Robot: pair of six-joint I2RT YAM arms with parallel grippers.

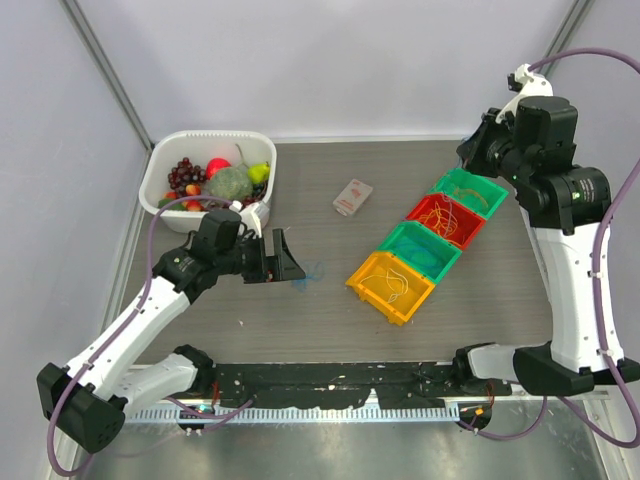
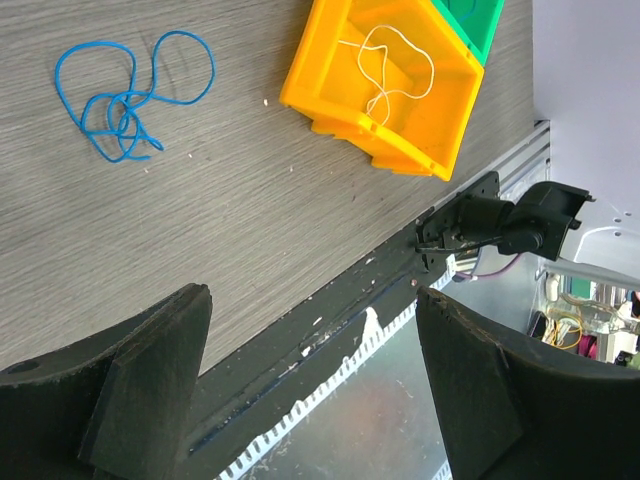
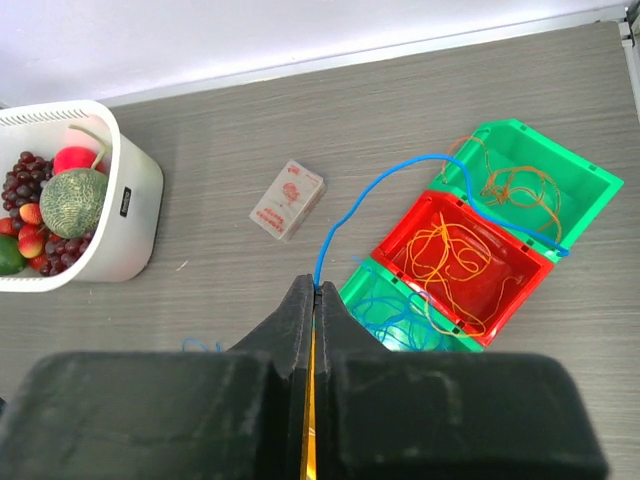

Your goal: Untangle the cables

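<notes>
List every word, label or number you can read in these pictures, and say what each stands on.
No text is readable.
Red print on the small card box: too blurred to read.
Dark label on the white basket: too small to read.

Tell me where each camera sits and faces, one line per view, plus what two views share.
Top external: overhead, from the near side, looking down on the table; the left arm and right arm show.
Left wrist: low over the table, facing its near edge; tangled blue cable, yellow bin; open left claw at bottom.
Right wrist: high, looking down on the red bin and fruit basket; the shut right claw pinches another blue cable.
Shared: top and left wrist both show the yellow bin.
</notes>
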